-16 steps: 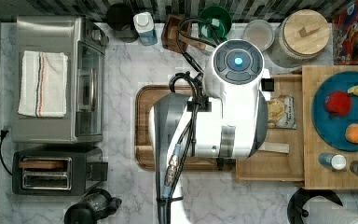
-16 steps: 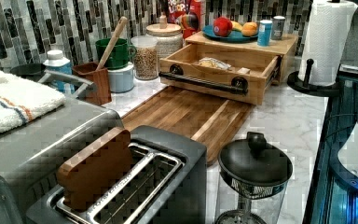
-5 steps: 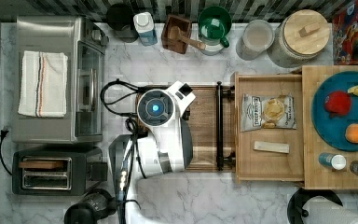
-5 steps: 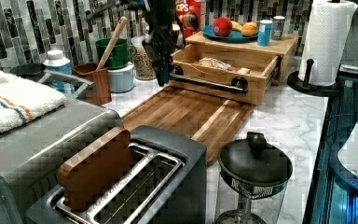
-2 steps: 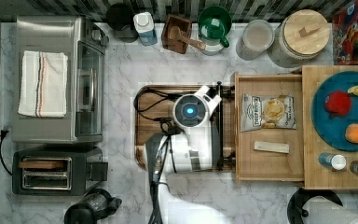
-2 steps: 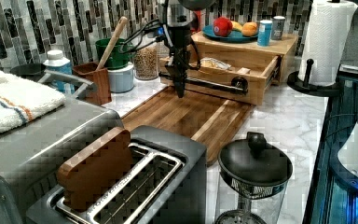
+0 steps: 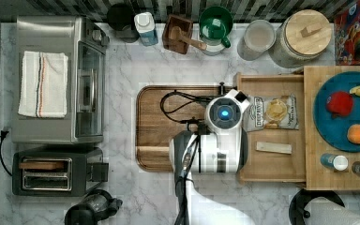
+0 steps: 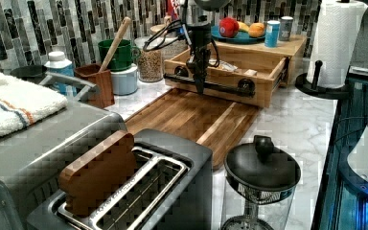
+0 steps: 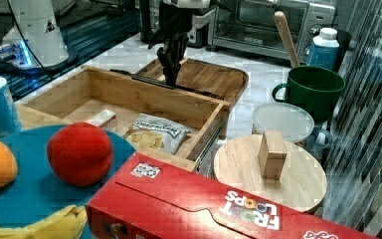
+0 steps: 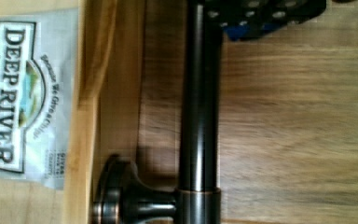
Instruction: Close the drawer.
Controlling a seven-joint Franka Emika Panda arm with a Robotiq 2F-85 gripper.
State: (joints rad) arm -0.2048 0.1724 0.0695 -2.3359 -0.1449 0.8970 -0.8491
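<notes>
jaws (image 8: 200,86): closed | tips at black handle (image 10: 198,116) | drawer (image 7: 272,164): open

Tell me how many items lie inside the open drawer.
2: a chip bag and a small pale block, apart, in the drawer; the arm may hide more near the front.

Arm (image 7: 222,140) swung from over the drawer (image 7: 272,168), out across the tray (image 7: 154,122), then back toward the handle (image 8: 211,85). Gripper (image 8: 199,86) now sits at the handle bar, lower than 0.4 s ago. Drawer front has not shifted since 1.0 s ago.
</notes>
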